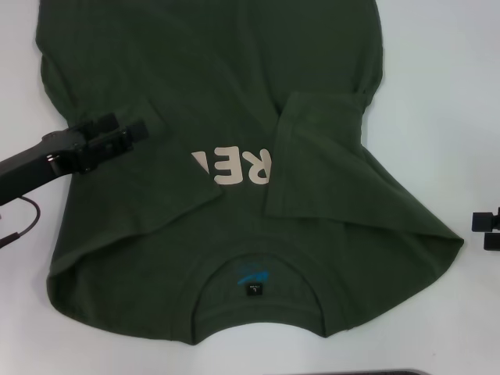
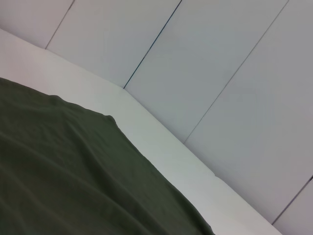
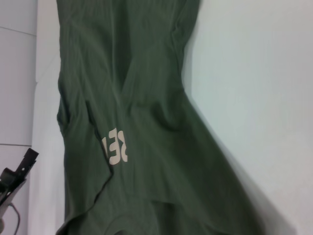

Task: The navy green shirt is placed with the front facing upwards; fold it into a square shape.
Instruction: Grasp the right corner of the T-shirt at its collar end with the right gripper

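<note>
- Shirt (image 1: 234, 101): dark green, spread over most of the white table (image 1: 453, 94), collar nearest the robot. Both sides are folded in over the front, so only the cream letters "RE" (image 1: 234, 166) show between the flaps, upside down in the head view. The right sleeve (image 1: 316, 156) lies across the chest; the left flap's edge runs slantwise from the lettering toward the left shoulder.
- Collar (image 1: 258, 269): ribbed, curving open toward the robot, with a small black tag (image 1: 254, 288) and a blue print inside.
- Left gripper (image 1: 129, 131): black, raised over the left flap at the shirt's left edge; whether its jaws are spread or closed cannot be told.
- Right gripper (image 1: 486, 229): at the table's right edge, clear of the shirt; jaw state cannot be told.
</note>
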Available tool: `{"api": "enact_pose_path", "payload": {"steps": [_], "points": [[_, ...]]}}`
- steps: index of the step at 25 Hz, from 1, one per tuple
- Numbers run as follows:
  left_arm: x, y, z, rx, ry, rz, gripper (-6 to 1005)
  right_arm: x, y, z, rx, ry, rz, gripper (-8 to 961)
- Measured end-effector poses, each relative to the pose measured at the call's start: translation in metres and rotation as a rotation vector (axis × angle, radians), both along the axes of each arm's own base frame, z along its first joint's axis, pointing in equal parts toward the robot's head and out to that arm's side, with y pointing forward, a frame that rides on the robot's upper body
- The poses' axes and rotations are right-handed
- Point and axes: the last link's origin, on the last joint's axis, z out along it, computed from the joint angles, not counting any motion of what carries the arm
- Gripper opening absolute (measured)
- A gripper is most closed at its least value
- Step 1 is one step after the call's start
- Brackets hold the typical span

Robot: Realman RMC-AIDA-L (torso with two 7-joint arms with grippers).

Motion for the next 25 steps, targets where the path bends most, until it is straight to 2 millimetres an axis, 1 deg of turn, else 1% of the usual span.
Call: {"api": "enact_pose_path", "payload": {"steps": [7, 13, 25], "points": [[0.000, 0.000, 0.000, 0.001, 0.001, 0.001, 888, 0.002, 0.004, -0.010, -0.018, -0.038, -0.010, 747], [0.001, 0.000, -0.001, 0.000, 0.000, -0.001, 887, -0.001, 0.010, -0.020, -0.040, -0.057, 0.003, 747], [0.000, 0.000, -0.001, 0.001, 0.000, 0.002, 888, -0.004, 0.016, -0.023, -0.037, -0.066, 0.013, 748]]}}
